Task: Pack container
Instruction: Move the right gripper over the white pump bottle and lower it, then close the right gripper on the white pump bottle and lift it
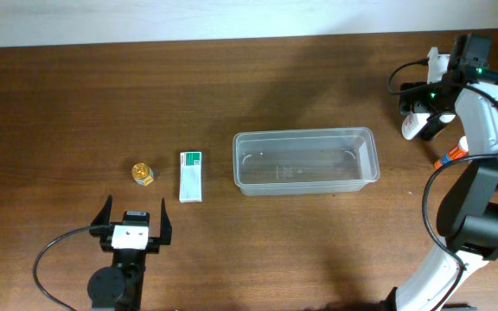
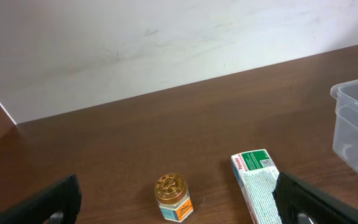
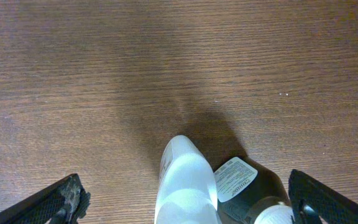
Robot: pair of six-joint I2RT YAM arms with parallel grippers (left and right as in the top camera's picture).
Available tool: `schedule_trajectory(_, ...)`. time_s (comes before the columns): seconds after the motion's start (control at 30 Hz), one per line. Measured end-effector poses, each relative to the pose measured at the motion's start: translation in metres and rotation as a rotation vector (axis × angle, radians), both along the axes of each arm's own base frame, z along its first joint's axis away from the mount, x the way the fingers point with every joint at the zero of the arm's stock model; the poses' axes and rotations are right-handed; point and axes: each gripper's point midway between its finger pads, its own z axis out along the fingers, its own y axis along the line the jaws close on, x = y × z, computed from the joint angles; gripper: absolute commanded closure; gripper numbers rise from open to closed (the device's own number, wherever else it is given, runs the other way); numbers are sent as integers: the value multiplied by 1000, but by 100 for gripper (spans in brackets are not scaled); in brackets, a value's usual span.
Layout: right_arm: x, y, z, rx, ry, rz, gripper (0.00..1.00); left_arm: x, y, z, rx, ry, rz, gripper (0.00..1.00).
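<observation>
Likely light, flexing, slippery: clear plastic rectangular tub [image 1: 304,133], empty; pinch one rim wall. Both left gripper [image 1: 134,216] and right gripper [image 3: 191,202] wide, holding nothing.

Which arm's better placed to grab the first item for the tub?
Right. The right claw, open, brackets the white bottle; the left claw, open, sits short of the jar and box.

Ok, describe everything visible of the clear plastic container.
The container is a clear, see-through plastic tub, rectangular with rounded corners and a raised rim, with no lid on it. It stands upright and open on the brown wooden table, its long side running left to right in the overhead view. Nothing lies inside. Only the table touches it; the white and green box lies apart on its left.
</observation>
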Motion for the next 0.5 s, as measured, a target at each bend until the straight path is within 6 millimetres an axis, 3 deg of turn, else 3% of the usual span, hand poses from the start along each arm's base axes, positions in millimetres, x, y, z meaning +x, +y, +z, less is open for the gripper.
schedule_trajectory(0.3, 0, -1, 0, -7, 2, -2, 7, 0, 0, 0, 0, 0, 0, 1)
schedule_trajectory(0.5, -1, -4, 0, -20, 6, -7, 20, 0, 0, 0, 0, 0, 0, 1)
